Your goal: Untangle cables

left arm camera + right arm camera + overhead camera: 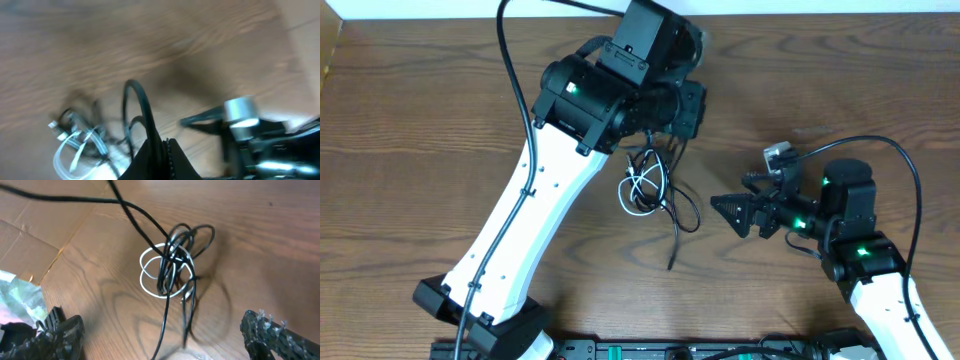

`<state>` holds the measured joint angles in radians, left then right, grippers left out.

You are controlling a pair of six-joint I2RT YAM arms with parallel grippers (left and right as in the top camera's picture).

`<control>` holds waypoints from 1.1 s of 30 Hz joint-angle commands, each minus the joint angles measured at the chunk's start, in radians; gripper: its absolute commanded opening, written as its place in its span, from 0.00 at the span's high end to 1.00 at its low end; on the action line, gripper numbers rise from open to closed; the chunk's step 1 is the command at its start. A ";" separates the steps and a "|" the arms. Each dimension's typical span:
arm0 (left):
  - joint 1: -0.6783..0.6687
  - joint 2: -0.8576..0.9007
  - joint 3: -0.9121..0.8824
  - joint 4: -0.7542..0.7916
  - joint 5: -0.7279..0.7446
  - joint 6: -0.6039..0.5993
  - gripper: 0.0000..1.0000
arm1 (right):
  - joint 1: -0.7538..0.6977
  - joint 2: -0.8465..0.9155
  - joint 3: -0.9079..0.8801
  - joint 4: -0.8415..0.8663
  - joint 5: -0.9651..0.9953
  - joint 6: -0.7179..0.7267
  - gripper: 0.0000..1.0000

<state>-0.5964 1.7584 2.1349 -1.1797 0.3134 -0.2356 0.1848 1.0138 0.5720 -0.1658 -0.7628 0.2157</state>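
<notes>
Left gripper (161, 150): fingers together, pinched on the black cable (167, 265). Right gripper (732, 214): jaws wide apart, empty, just right of the tangle.

Risk: hauling on the black strand alone may cinch the knot, or drag the white cable (640, 186) along.

Tangle hangs in the air under the left gripper. White loops thread through black coils.

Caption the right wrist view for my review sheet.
Open right gripper faces the black cable tangled through white cable loops above the wooden table.

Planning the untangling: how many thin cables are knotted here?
2: black cable looped through the knot, tail trailing away; white cable coiled inside it. More may be hidden.
</notes>
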 commanded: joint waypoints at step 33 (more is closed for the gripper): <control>0.002 -0.113 0.027 -0.002 -0.211 -0.132 0.93 | 0.079 0.071 0.002 0.005 0.441 0.274 0.01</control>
<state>-0.5964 1.6588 2.1391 -1.1755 0.2043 -0.2928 0.2577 1.0561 0.5720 -0.1604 -0.2741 0.4644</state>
